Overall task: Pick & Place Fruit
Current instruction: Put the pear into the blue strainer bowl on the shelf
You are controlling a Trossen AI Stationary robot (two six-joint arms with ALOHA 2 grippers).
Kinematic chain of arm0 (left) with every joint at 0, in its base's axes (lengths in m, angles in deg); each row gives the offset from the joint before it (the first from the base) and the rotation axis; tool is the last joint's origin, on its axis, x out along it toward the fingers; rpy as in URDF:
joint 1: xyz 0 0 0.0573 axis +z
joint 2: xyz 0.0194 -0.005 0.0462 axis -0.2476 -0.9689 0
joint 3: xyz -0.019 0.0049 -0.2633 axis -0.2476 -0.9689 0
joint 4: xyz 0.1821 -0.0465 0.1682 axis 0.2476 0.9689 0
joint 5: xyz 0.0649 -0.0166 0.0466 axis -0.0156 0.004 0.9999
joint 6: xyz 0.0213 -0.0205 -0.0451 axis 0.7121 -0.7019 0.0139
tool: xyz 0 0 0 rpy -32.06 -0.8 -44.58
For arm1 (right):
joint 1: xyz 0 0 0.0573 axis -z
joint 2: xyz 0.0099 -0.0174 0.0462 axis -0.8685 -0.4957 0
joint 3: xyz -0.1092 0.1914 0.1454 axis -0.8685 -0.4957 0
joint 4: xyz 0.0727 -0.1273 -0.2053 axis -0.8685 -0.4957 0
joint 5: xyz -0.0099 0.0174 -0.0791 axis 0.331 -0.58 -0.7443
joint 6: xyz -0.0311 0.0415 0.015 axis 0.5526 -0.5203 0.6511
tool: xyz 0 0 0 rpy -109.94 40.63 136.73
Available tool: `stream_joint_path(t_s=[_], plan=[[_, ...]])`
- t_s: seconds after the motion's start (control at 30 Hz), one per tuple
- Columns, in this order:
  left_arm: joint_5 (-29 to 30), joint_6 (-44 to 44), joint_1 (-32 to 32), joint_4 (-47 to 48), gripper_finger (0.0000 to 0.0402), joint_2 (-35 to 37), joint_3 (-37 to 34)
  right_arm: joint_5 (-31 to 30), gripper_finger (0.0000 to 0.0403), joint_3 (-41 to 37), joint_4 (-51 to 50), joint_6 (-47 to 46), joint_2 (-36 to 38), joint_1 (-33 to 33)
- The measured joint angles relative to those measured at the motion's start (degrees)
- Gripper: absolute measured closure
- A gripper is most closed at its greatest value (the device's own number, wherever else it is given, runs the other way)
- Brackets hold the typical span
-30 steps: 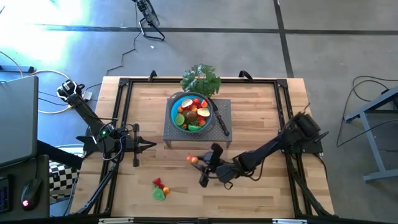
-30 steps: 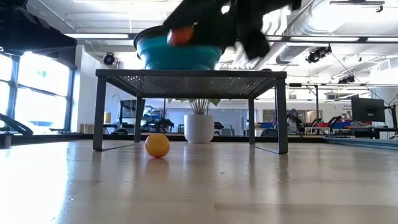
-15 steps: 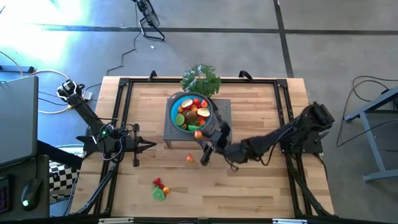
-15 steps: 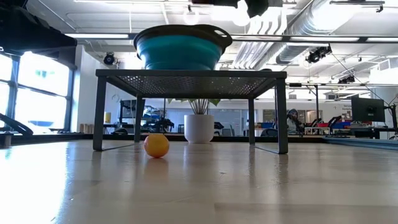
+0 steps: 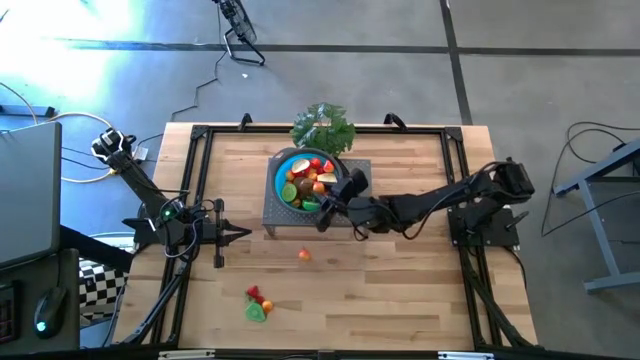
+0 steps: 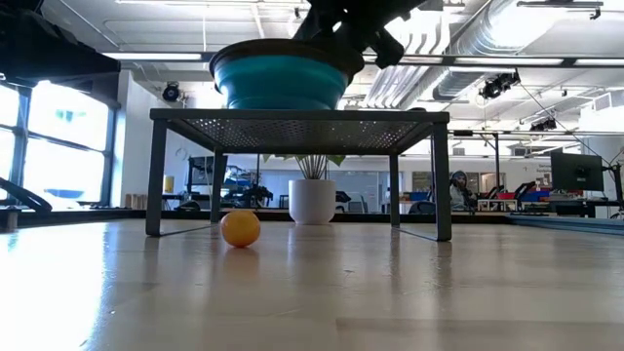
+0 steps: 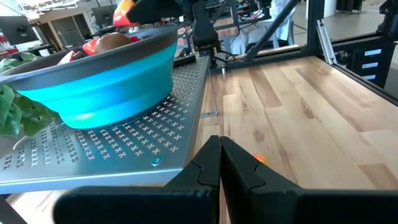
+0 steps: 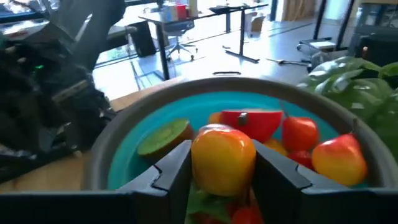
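Observation:
A blue bowl (image 5: 305, 180) full of toy fruit stands on a grey perforated stand (image 5: 358, 172). My right gripper (image 5: 326, 197) hangs over the bowl's near right rim, shut on a yellow-orange fruit (image 8: 222, 158). An orange ball (image 5: 304, 254) lies on the table in front of the stand, and shows in the low view too (image 6: 240, 228). A red piece (image 5: 253, 293) and a green slice (image 5: 257, 312) lie nearer the front edge. My left gripper (image 5: 245, 233) rests shut at the left, level above the table. My right gripper pinches the yellow-orange fruit by its two opposite sides (image 8: 198, 163) between the two fingers (image 8: 173, 174). The fingers come nearly level from the table's right, tipped slightly down. The fruit is lifted clear, above the bowl's rim (image 8: 112, 140).
A leafy green bunch (image 5: 322, 127) lies behind the bowl at the far edge. A black frame (image 5: 200, 140) runs around the table top. Bare wood lies to the left and right of the stand.
My right gripper has carried the fruit up from near the table's middle and toward the far edge, until it hangs over the blue bowl. The fruit has stayed between the fingers throughout.

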Motion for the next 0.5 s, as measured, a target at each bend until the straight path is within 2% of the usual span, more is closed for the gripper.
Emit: stream_joint_path(t_s=[0.1, 0.33, 0.5], plan=[[0.0, 0.0, 0.0, 0.0, 0.0401, 0.0, 0.0, 1.7, 0.0248, 0.0, 0.0, 1.2, 0.0, -0.2], [0.0, 0.0, 0.0, 0.0, 0.0401, 0.0, 0.0, 0.9, 0.0198, 0.0, 0.0, 1.5, 0.4, -1.4], [0.0, 0.0, 0.0, 0.0, 0.0401, 0.0, 0.0, -3.7, 0.0201, 0.0, 0.6, 4.6, 3.3, -4.7]])
